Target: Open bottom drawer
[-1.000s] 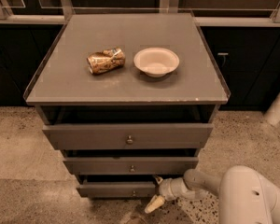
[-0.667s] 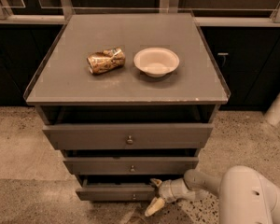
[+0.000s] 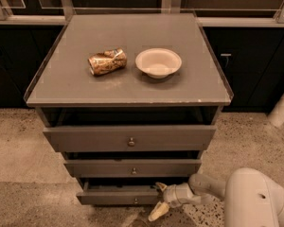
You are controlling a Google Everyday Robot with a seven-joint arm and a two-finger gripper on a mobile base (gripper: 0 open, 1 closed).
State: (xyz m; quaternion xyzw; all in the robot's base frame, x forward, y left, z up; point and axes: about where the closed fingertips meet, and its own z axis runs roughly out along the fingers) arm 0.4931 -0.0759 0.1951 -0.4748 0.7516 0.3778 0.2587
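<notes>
The gripper (image 3: 160, 199) is sitting at the right end of the slightly pulled-out bottom drawer (image 3: 117, 196), its jaws standing apart.

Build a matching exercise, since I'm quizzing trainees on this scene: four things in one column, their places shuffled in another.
1 can
2 bowl
3 bottom drawer
4 gripper

A at the bottom drawer's right end
B on the cabinet top, right of the can
C lowest in the cabinet
D on the cabinet top, left of the bowl, lying on its side

Pairs: 1-D, 2-B, 3-C, 4-A
</notes>
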